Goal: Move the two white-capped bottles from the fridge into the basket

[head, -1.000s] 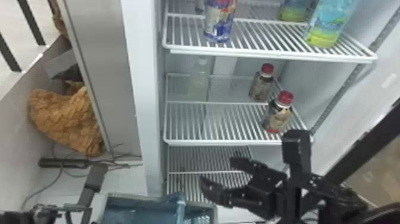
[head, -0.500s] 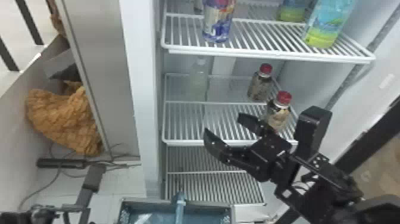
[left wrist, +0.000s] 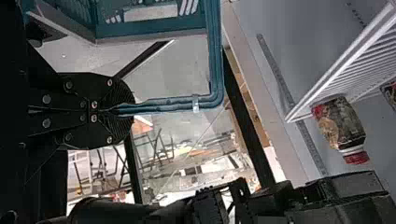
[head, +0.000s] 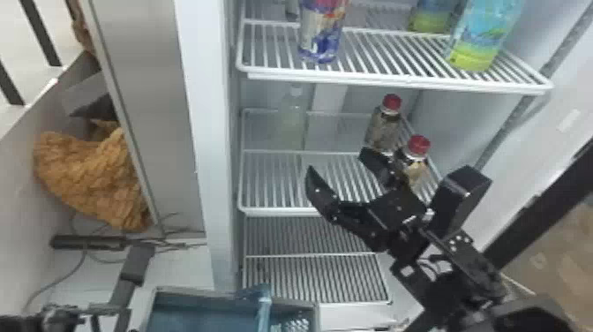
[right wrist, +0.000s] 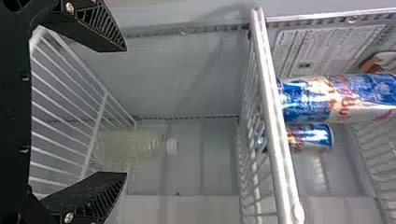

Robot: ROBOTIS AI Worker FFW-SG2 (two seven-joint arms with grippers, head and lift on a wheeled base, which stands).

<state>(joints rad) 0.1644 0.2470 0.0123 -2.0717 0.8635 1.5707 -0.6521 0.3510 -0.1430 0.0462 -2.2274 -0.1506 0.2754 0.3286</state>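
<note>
Standing near right gripper [head: 337, 160]: red-capped bottles [head: 383, 128]

Two red-capped bottles [head: 383, 128] stand lower than a blue-patterned can [head: 323, 37].

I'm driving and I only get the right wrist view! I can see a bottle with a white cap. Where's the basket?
Observer: In the head view, the basket is lower down than the right gripper.

Operator: Is anybody holding it?

Observer: Yes, the left gripper has its jaws shut on the handle.

Operator: Are there any more bottles near mine?

Observer: Yes, one red-capped bottle and another stand on the same shelf, to the right of yours.
</note>
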